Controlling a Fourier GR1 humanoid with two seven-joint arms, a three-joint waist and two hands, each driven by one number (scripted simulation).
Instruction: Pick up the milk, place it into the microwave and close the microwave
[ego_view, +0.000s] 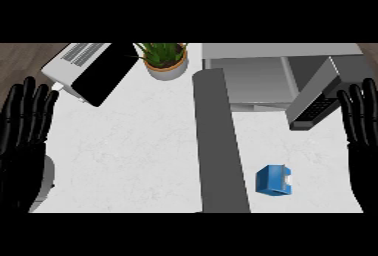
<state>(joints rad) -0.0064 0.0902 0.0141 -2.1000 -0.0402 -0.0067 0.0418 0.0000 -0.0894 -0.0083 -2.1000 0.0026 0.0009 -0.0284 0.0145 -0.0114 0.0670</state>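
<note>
- One milk carton (275, 179), blue with a white patch on its right side, sitting on the white counter (140, 150) in the lower right part of the view. Nothing's touching it.
- One microwave (255, 77) at the top, right of centre. Its door (319, 95) is swung open and sticks out toward the front from its left side. The grey inside is on show and I can't see anything in it.
- One long dark grey strip (220, 145), the open microwave door, running from the microwave's left side down to the bottom of the counter. The milk carton is just to the right of it, not touching.
- One potted plant (165, 59) at the top, green leaves in a pale pot, left of the microwave.
- One white appliance with a black front (92, 67) at the top left, sitting at an angle.
- Two black hands, one on each edge of the view.
- Left hand (26, 135): flat, fingers straight and pointing up, spread a bit. Holding nothing, just parked along the left edge.
- Right hand (360, 125): same deal on the right edge, fingers straight and pointing up, holding nothing. It's just beside the grey piece with the dark keypad and well apart from the milk carton, which sits below and to its left.
</note>
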